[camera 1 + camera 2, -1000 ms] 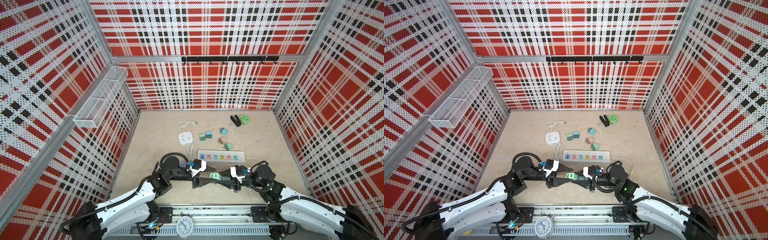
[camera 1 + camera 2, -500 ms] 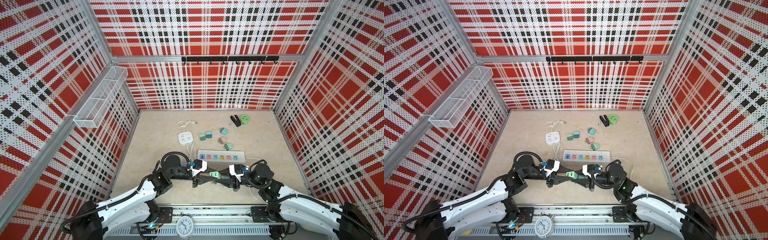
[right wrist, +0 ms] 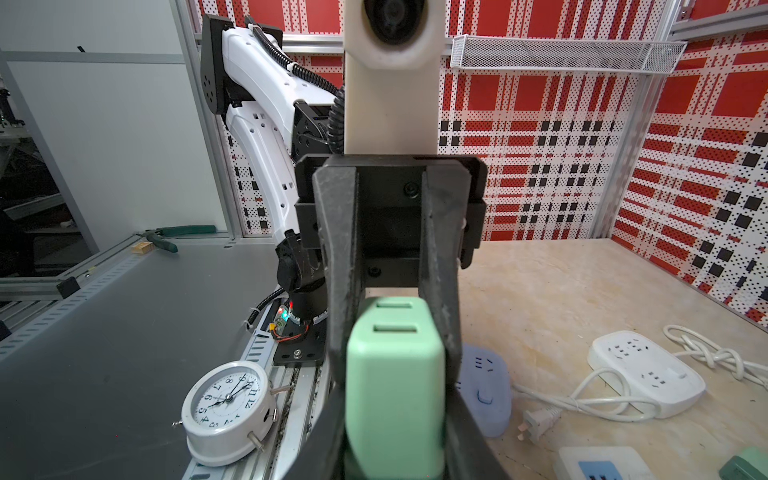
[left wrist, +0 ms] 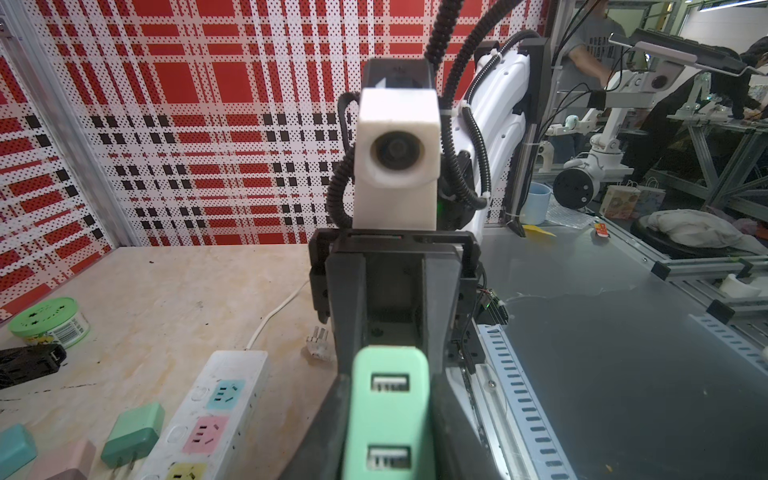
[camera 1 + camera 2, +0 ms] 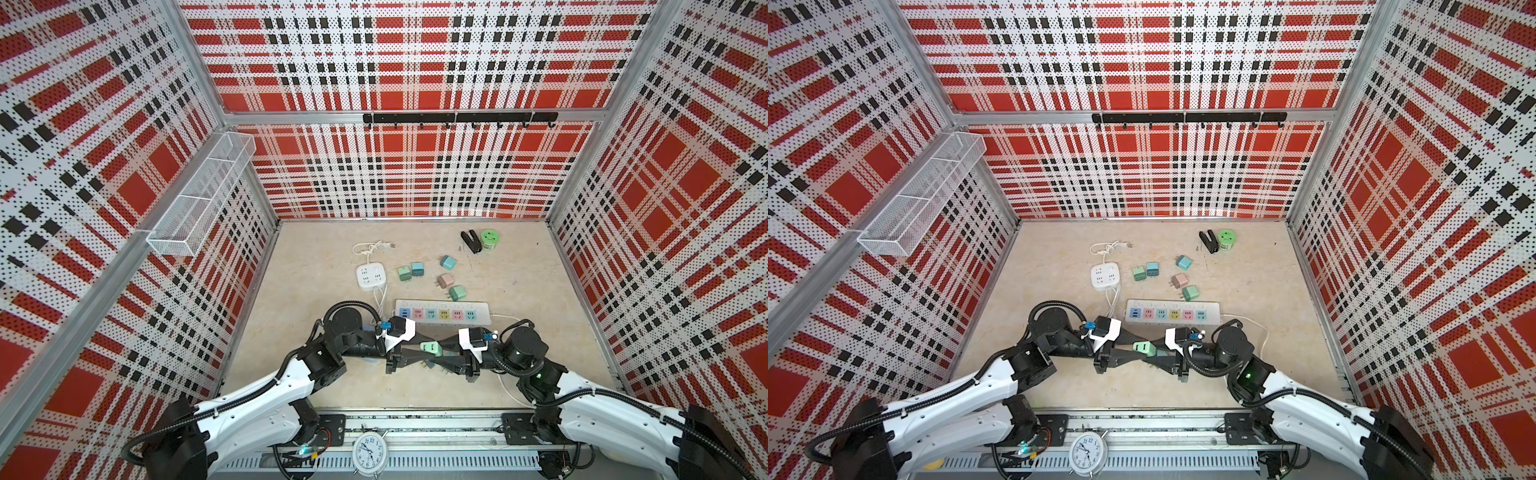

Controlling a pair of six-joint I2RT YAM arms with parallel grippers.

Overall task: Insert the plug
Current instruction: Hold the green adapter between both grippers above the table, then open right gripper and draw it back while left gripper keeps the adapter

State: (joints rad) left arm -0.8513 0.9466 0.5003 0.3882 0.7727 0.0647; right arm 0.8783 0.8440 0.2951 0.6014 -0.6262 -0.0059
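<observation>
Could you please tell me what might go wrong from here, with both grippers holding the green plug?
1. The left gripper and right gripper both clamp the green plug; if either arm moves before one lets go, the plug could twist or slip out.
2. After release, it may sit tilted in the remaining grip and miss the slots of the power strip.
3. A loose charger lies close beside the strip; a low approach might knock it.

Item 1: plug [image 5: 430, 347], mint-green cube adapter w/ two USB slots on one face, clamped betw. left gripper [image 5: 423, 354] and right gripper [image 5: 439, 354], both closed on it. Item 2: power strip [image 5: 442, 311], white, row of coloured sockets, flat on table [image 5: 332, 374] just behind plug. Not yet inserted.
</observation>
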